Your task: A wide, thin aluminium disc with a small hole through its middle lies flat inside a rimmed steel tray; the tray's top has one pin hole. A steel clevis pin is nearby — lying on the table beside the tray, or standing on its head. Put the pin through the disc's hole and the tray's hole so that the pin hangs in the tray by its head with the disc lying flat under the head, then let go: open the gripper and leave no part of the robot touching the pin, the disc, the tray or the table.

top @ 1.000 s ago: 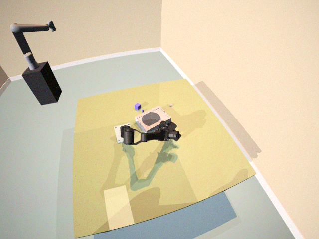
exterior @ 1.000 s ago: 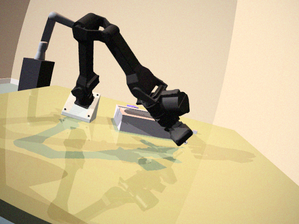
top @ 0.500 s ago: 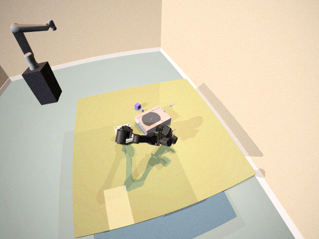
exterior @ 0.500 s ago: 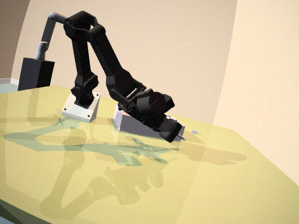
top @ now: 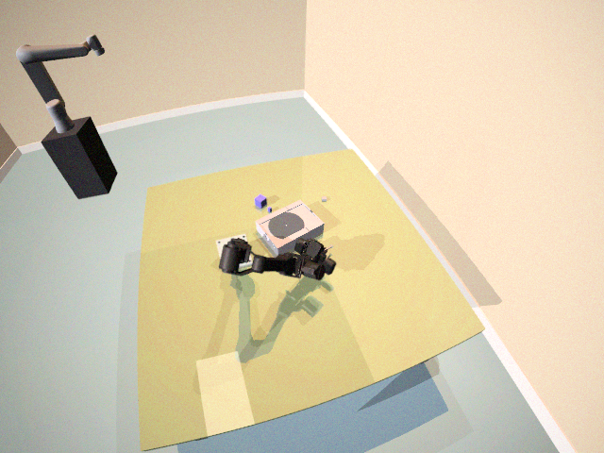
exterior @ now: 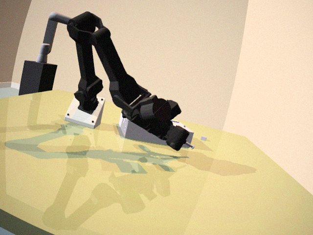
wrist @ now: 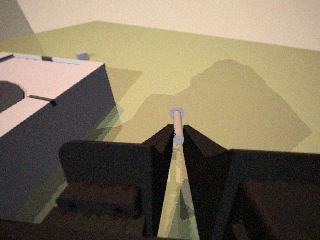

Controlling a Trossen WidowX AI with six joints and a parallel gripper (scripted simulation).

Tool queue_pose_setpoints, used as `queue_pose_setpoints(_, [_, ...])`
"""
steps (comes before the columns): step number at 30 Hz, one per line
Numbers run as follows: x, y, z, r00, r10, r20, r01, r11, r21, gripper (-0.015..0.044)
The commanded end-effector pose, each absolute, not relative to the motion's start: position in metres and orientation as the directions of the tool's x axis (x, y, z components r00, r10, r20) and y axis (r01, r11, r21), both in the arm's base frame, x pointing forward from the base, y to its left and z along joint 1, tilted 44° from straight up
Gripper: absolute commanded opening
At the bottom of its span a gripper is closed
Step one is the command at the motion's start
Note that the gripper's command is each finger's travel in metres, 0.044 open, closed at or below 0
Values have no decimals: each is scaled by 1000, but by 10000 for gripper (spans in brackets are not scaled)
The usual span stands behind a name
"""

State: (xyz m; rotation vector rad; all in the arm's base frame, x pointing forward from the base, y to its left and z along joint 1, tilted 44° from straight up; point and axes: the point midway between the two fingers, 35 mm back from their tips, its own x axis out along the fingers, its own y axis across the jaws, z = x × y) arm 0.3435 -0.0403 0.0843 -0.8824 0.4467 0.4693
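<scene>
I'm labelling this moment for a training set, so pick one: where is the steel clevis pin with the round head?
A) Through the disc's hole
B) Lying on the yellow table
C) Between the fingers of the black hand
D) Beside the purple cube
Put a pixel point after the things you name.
C: the steel clevis pin (exterior: 189,145) (wrist: 178,125) sticks out from between the black hand's fingertips.

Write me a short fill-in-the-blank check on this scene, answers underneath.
1. The hand is shut on the ____.
2. The dark disc lies on top of the ____.
3. In the top view, the larger cube beyond the tray is coloured ____.

Missing words: pin; tray; purple.
</scene>
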Motion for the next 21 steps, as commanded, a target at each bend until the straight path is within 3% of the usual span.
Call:
queue_pose_setpoints(1, [344,-43,77,805,212,-554,-568,544,-617,0])
queue_pose_setpoints(14, [346,-56,65,804,211,-555,-569,544,-617,0])
queue_pose_setpoints(20, [345,-55,69,807,202,-555,-563,549,-618,157])
queue_pose_setpoints(21, [345,-55,69,807,202,-555,-563,549,-618,160])
